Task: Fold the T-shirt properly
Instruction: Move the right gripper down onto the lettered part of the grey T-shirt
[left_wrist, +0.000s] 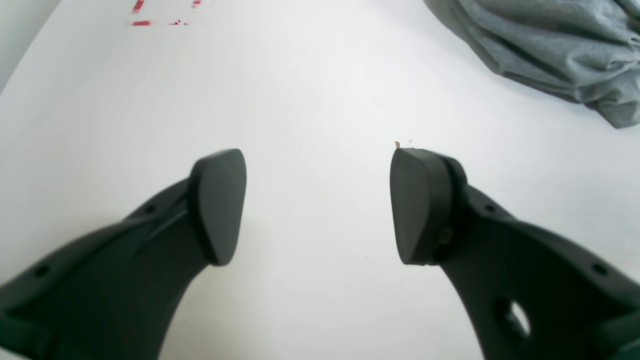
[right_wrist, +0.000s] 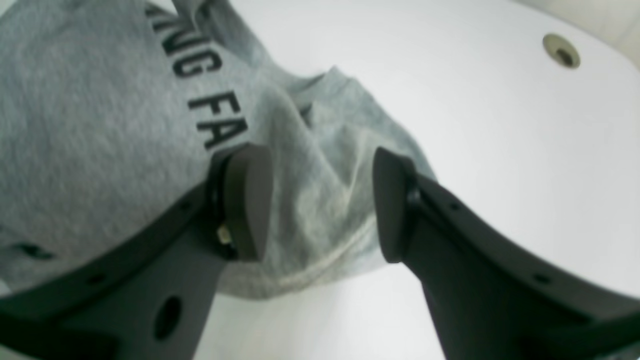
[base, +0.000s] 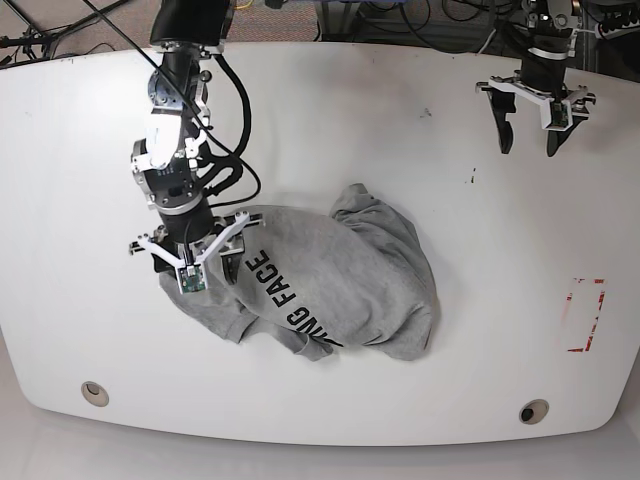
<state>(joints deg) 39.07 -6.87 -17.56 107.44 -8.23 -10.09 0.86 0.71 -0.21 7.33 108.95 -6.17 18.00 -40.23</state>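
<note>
right gripper (right_wrist: 320, 205) released, jaws apart and hovering well above the T-shirt (right_wrist: 100, 130), pads not pinching the cloth, fabric lying far below them; in base view this gripper (base: 190, 262) hovers high over the shirt's left end, arm coming down from the table's top-left. left gripper (left_wrist: 317, 205) also released, jaws wide with nothing between them, hovering over bare white table (left_wrist: 310, 90); in base view it (base: 530, 140) hangs near the top-right, well apart from the garment. T-shirt (base: 320, 285) lies crumpled near the table middle, light heather-grey, black block letters "NG FACE" running diagonally down its front, wrinkled hump toward the right side, hem edge showing under the right gripper in the wrist view. a corner of the shirt (left_wrist: 550, 45) shows top-right in the left wrist view. red tape marks (base: 585, 315) on the table's right side, round holes (base: 95, 392) (base: 533, 411) near the front corners, cables (base: 400, 15) behind the far edge
</note>
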